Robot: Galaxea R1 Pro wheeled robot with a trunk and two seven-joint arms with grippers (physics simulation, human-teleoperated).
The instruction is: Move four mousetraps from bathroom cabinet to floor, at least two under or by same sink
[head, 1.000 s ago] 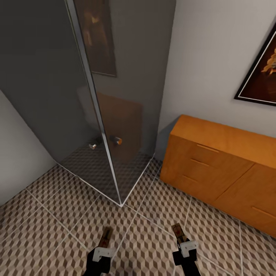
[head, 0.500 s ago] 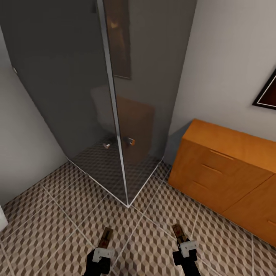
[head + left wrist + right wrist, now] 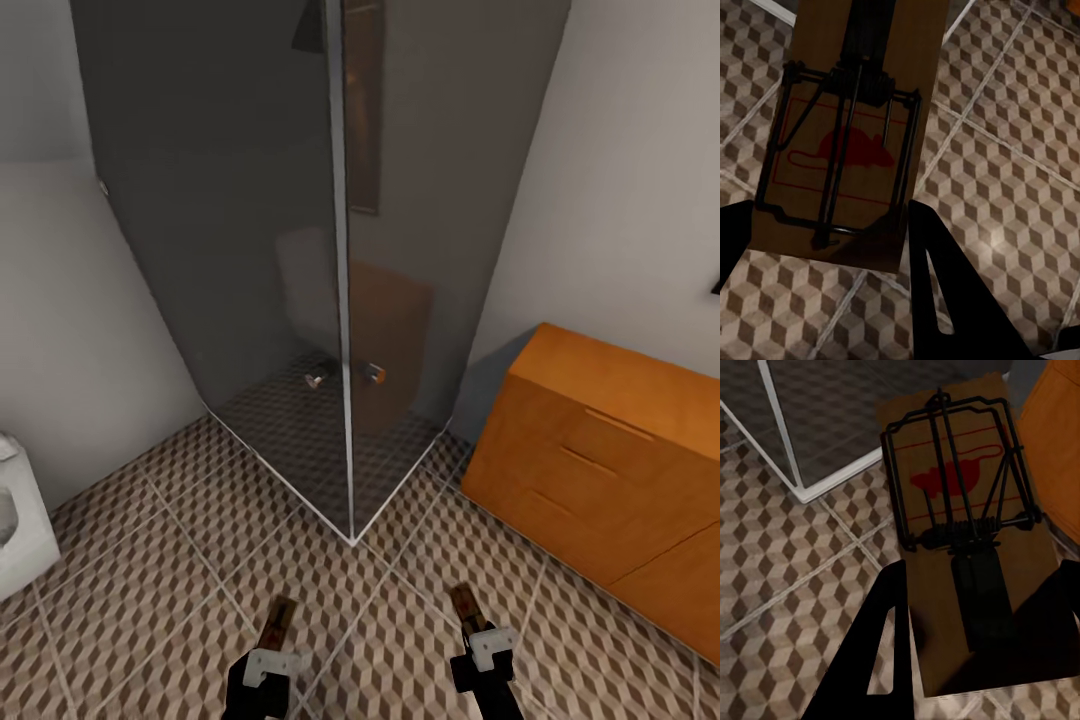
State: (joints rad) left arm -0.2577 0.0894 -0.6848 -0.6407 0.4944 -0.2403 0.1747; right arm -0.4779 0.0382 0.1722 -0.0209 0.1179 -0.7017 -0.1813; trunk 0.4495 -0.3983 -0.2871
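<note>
Bathroom floor (image 3: 150, 600) cube tiles under you, dark glass shower enclosure (image 3: 300, 250) straight ahead, orange-brown cabinet (image 3: 600, 470) at right against wall, drawers shut. White fixture (image 3: 20, 520) at left edge, can't tell which. Your left gripper (image 3: 277, 640) clamps mousetrap (image 3: 847, 127) by its near end, board sticking out forward past black fingers (image 3: 945, 285). Your right gripper (image 3: 470, 625) pinches second mousetrap (image 3: 960, 517) same way, held above tiles near cabinet.

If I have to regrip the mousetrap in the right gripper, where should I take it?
Probably the bare board end of the mousetrap, where the right gripper pinches its long edges now. Come in along its length from that end: the wire frame and spring cover the other half.
</note>
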